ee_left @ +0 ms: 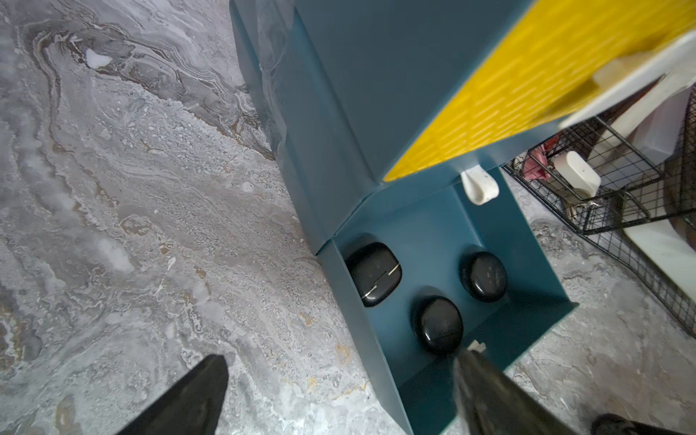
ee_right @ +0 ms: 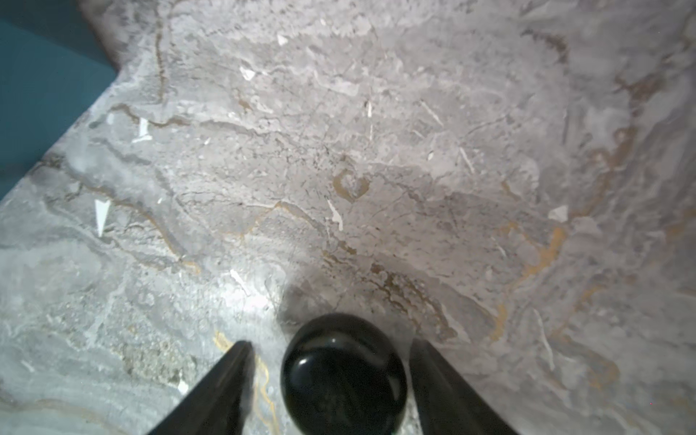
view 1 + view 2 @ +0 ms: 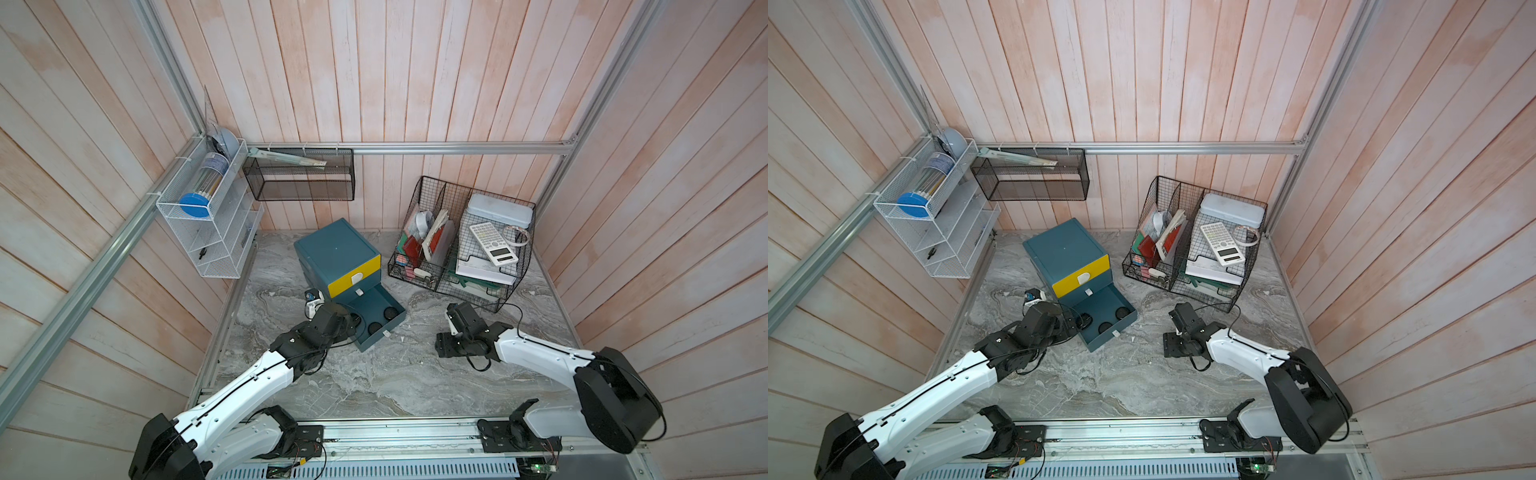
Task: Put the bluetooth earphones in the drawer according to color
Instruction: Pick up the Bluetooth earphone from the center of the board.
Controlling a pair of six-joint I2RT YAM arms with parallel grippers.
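My left pincer (image 1: 341, 357) hangs wide open over the pulled-out bottom drawer (image 1: 433, 233), which holds three black earphone cases (image 1: 438, 324). My right pincer (image 2: 331, 343) straddles another black case (image 2: 342, 376) on the worktop (image 2: 376, 150), jaws apart, not clamped. The calculator (image 3: 492, 243) print is too small to read.

On the table (image 3: 374, 382), the chest of drawers (image 3: 332, 249) stands far and left of centre, with the wire organiser (image 3: 432, 195) to its right. Its bottom drawer (image 3: 384, 332) juts out toward the near right, with three earphone cases (image 1: 373, 273) (image 1: 438, 324) (image 1: 484, 276) in it. The left end effector (image 1: 341, 357) straddles that drawer's left wall. Right of the drawer, a fourth case (image 2: 344, 376) lies on the table between the fingers of the right end effector (image 2: 331, 343).
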